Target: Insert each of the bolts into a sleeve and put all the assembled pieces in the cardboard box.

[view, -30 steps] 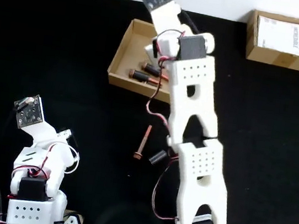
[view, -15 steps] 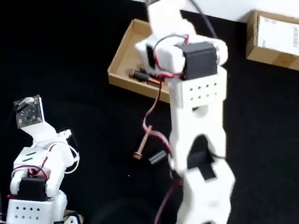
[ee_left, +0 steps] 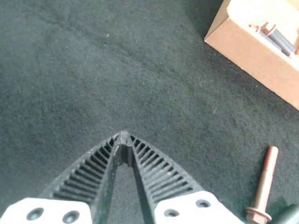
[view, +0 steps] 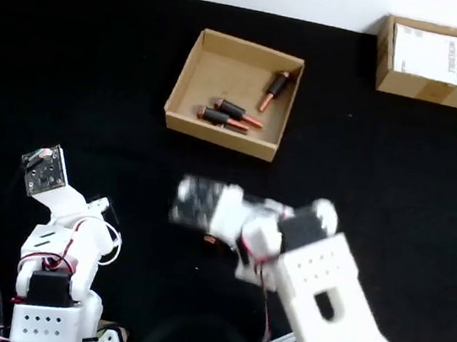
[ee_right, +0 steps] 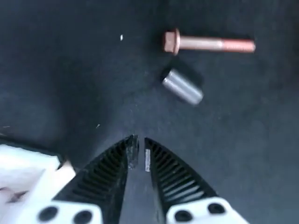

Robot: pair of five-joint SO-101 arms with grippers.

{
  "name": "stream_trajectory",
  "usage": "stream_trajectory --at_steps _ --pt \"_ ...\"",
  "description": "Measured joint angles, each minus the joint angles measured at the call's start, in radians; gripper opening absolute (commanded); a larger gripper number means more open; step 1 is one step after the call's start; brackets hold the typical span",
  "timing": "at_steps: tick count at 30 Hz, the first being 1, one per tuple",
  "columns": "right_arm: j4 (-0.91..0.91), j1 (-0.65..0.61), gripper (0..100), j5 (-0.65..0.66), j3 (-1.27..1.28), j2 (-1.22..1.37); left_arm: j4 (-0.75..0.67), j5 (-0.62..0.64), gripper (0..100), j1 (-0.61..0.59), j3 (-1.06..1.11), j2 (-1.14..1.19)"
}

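Black cloth surface (view: 99,59) from edge to edge, folks. Now the left jaws: pressed together, tips meeting. Ahead of them and off to one side lies a loose copper bolt (ee_left: 263,186), shank pointing away from the arm. Farther ahead on that same side is the cardboard box (ee_left: 252,51).

Over to the right jaws: as good as pressed together too, only a slit btwn the tips, hanging over the cloth. Straight ahead sits a grey sleeve (ee_right: 183,86) on its side. Just beyond it is the bolt, crosswise to the jaws, close to the sleeve but not touching.

From the high cam, the right arm (view: 324,278) is a blur mid-surface, w/ the left arm (view: 54,257) folded up beside it. The cardboard box sits well beyond both, holding three assembled pieces (view: 238,111): two side by side, one apart near a far corner.

Off at the far corner a second box (view: 440,92) carries a white printed sheet (view: 443,56); print too small to read.
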Motion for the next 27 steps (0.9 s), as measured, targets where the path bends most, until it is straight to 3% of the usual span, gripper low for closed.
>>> stream_trajectory --at_steps 5,9,12,18,22,27 --pt "-0.531 0.002 0.6 0.233 0.482 -0.235 0.000 0.000 1 0.000 0.000 0.000" --pt "-0.812 -0.021 1.0 0.304 0.729 -0.361 0.000 0.000 1 0.000 0.000 0.000" --pt "-0.855 -0.054 4.0 0.310 0.761 -0.393 0.000 0.000 1 0.000 0.000 0.000" --pt "-0.868 -0.068 21.2 0.311 0.764 -0.405 0.000 0.000 1 0.000 0.000 0.000" --pt "-0.852 -0.068 21.3 0.315 0.761 -0.405 0.000 0.000 1 0.000 0.000 0.000" --pt "-0.694 -0.068 21.3 0.321 0.692 -0.405 0.000 0.000 1 0.000 0.000 0.000"
